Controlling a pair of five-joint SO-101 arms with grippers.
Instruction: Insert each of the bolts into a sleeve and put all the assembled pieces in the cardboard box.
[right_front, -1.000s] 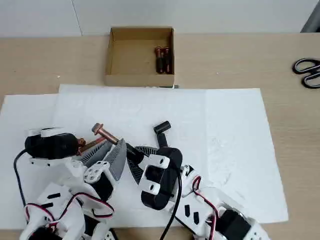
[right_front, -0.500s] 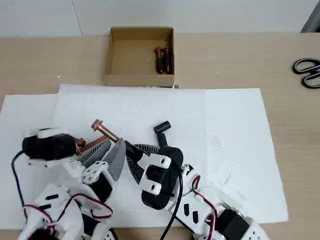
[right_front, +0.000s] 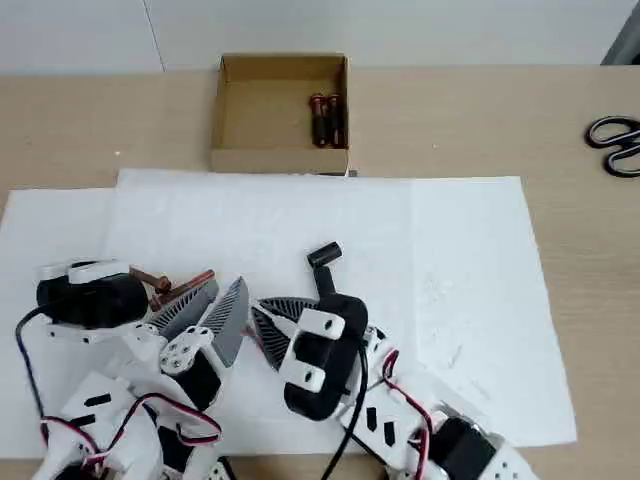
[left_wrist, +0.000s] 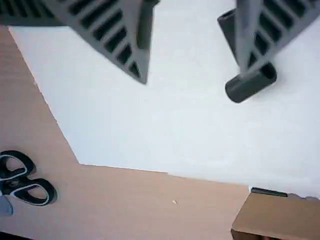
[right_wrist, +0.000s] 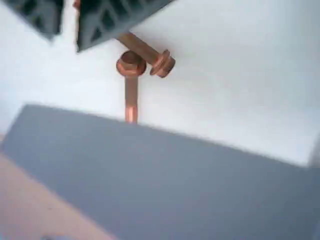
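Left gripper (right_front: 228, 285): jaws spread wide, nothing between them. It sits low over the white paper (right_front: 450, 260), angled toward the far side of the table (right_front: 100, 120).

We note two loose bolts. The first bolt (right_wrist: 131, 95) and second bolt (right_wrist: 146, 51) lie on the paper with their heads touching. In the high view both rest just outside the right gripper, against the outer face of one finger (right_front: 190, 306), not in the gap.

A black sleeve (right_front: 323, 255) lies on its side on the paper, beyond the left gripper's tips and apart from them. In the left wrist view it shows past one fingertip, open end visible. A second dark piece runs from it toward the left arm; we cannot tell what that piece is.

Right gripper (right_front: 255, 320): close beside the left gripper, pointing toward it. We cannot tell how far open it is, or whether it holds anything.

The cardboard box (right_front: 218, 110) stands at the far edge of the paper, well apart from both grippers. Two assembled pieces (right_front: 325, 118) lie side by side against its right wall.

Scissors (right_front: 615, 143) lie at the table's far right.
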